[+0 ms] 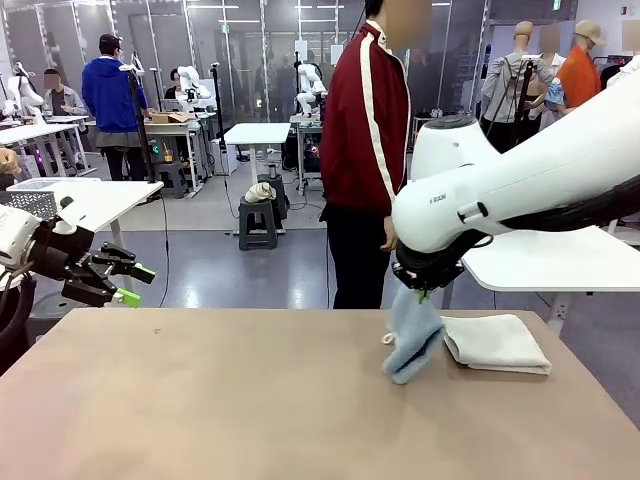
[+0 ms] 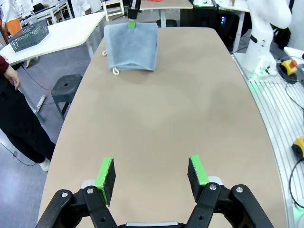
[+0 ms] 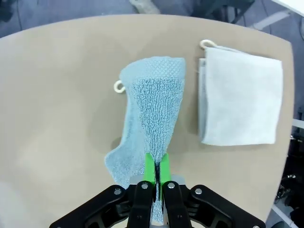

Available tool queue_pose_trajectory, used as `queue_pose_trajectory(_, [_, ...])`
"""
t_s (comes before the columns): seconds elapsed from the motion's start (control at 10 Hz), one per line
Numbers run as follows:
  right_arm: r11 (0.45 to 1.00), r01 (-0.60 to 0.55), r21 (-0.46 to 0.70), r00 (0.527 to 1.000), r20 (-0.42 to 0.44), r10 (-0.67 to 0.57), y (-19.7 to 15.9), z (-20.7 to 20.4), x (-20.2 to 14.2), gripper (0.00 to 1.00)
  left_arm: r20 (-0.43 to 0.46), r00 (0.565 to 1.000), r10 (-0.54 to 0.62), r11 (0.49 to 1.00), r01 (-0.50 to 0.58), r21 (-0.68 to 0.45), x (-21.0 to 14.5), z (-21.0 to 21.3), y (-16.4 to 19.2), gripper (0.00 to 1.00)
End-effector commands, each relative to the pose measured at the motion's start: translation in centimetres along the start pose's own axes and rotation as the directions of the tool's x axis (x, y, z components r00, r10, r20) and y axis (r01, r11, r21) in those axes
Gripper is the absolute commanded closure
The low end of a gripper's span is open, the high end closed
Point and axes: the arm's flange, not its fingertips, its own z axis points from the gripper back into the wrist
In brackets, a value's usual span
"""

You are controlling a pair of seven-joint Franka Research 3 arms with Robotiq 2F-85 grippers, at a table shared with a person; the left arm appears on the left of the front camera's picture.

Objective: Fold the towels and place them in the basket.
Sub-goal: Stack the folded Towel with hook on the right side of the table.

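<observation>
The light blue towel (image 3: 152, 95) hangs bunched from my right gripper (image 3: 156, 173), which is shut on its top edge; its lower part hangs over the table (image 1: 250, 400). In the front view this blue towel (image 1: 412, 340) dangles under my right arm over the right half of the table. The cream-white towel (image 1: 497, 342) lies folded flat just right of it, also seen from the right wrist (image 3: 242, 102). My left gripper (image 1: 125, 285) hovers open at the table's left edge, holding nothing (image 2: 151, 173). A dark grey mesh basket (image 2: 29, 35) stands on a white side table.
A person in a red jacket (image 1: 365, 150) stands at the far side, a hand (image 2: 10, 76) near the table's edge. A black stool (image 2: 64, 90) sits beside the table. Another mesh basket (image 1: 25, 203) rests on a white table at the left.
</observation>
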Motion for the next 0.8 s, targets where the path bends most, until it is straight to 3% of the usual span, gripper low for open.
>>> queue_pose_trajectory(0.0, [0.998, 0.024, -0.051, 1.000, 0.007, -0.024, -1.2, 0.2, 1.2, 1.00, 0.013, 1.000, 0.009, 1.000, -0.009, -0.002, 0.2, 0.0, -0.1, 0.22])
queue_pose_trajectory(0.7, [0.993, 0.001, -0.115, 0.999, 0.040, 0.003, -6.3, 2.1, 5.9, 1.00, 0.013, 1.000, 0.009, 1.000, -0.009, -0.002, 0.2, 0.0, -0.1, 0.22])
